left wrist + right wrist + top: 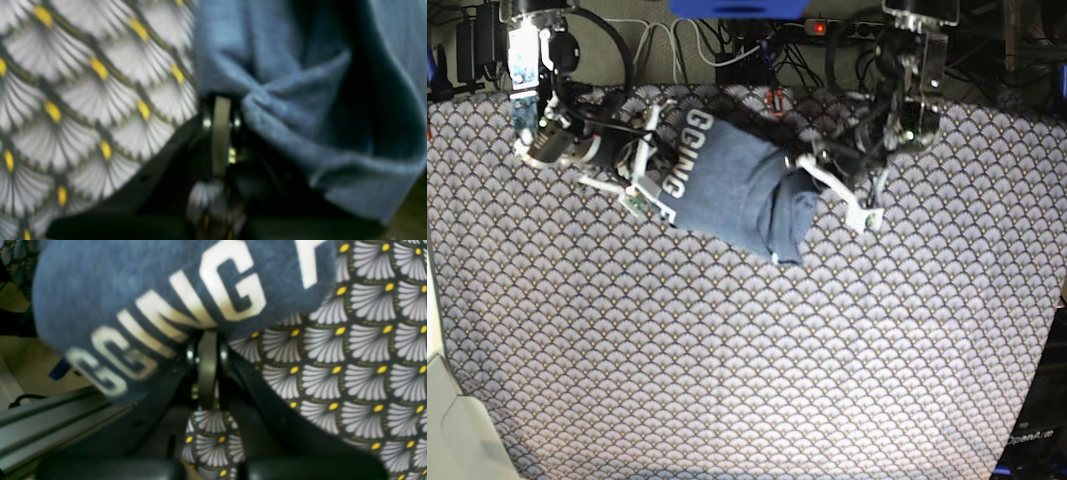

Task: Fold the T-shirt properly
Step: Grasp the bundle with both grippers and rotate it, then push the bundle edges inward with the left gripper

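The slate-blue T-shirt (727,185) hangs bunched between both grippers over the far middle of the fan-patterned table covering (727,350). White letters "GGING" show on its left side. My right gripper (659,192), on the base view's left, is shut on the lettered edge; in the right wrist view its jaws (208,335) pinch the shirt (166,280) right under the lettering. My left gripper (805,170), on the base view's right, is shut on a crumpled fold; the left wrist view shows the closed gripper (221,100) under gathered blue cloth (300,100).
Cables and a power strip (827,28) run along the table's far edge behind the arms. A metal rail (50,423) lies beside the table in the right wrist view. A pale object (452,430) sits at the near left corner. The covering (83,100) spreads wide in front.
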Motion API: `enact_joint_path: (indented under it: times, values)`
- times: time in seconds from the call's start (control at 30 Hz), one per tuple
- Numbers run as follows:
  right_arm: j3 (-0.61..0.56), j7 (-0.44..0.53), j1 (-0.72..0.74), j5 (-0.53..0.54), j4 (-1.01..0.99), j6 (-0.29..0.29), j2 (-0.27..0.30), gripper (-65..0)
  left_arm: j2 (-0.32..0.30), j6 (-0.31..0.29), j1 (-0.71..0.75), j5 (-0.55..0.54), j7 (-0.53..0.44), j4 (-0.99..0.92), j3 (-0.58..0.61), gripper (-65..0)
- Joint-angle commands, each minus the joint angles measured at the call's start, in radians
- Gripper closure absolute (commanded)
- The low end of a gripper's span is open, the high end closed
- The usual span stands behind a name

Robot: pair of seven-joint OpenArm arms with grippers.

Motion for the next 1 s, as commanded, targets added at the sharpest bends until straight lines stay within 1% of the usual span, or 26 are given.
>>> enact_joint_path:
  times: [0.0, 0.17, 0.27, 0.37, 0.43, 0.5, 0.57, 0.63, 0.73, 0.83, 0.97]
  values:
    - [0.001, 0.015, 0.005, 0.019, 0.015, 0.003, 0.008, 0.0, 0.014, -0.01, -0.035, -0.015, -0.016, -0.008, -0.014, -0.3]
    - [0.001, 0.015, -0.029, 0.019, 0.018, 0.003, 0.008, 0.0, 0.063, -0.013, -0.159, -0.011, -0.022, -0.103, -0.042, -0.3]
    - [0.001, 0.015, -0.044, 0.019, 0.018, 0.003, 0.005, 0.0, 0.071, -0.012, -0.224, -0.017, -0.092, -0.144, -0.036, -0.3]
    - [0.001, 0.015, -0.052, 0.019, 0.02, 0.003, 0.006, 0.0, 0.097, -0.009, -0.264, -0.017, -0.158, -0.18, -0.04, -0.3]
    - [0.001, 0.015, -0.063, 0.019, 0.02, 0.003, 0.009, 0.0, 0.098, -0.007, -0.281, -0.019, -0.171, -0.18, -0.04, -0.3]
    - [0.005, 0.016, -0.072, 0.02, 0.029, 0.003, 0.029, 0.0, 0.092, -0.007, -0.291, -0.019, -0.163, -0.163, -0.043, -0.3]
    - [0.003, 0.015, -0.078, 0.022, 0.069, 0.003, 0.037, 0.0, 0.08, -0.007, -0.287, -0.019, -0.161, -0.126, -0.043, -0.3]
    - [0.001, 0.007, -0.096, 0.022, 0.13, 0.003, 0.038, 0.0, 0.037, -0.005, -0.268, -0.019, -0.155, -0.069, -0.059, -0.3]
    - [0.0, 0.007, -0.116, 0.022, 0.213, 0.003, 0.037, 0.0, -0.006, -0.005, -0.202, -0.019, -0.103, 0.014, -0.115, -0.3]
    - [-0.005, 0.006, -0.113, 0.025, 0.235, 0.003, 0.031, 0.0, -0.02, -0.005, -0.133, -0.015, -0.065, 0.043, -0.194, -0.3]
    - [-0.066, 0.006, -0.092, 0.025, 0.239, 0.003, 0.02, 0.0, -0.015, -0.005, -0.081, -0.011, -0.062, 0.029, -0.209, -0.3]
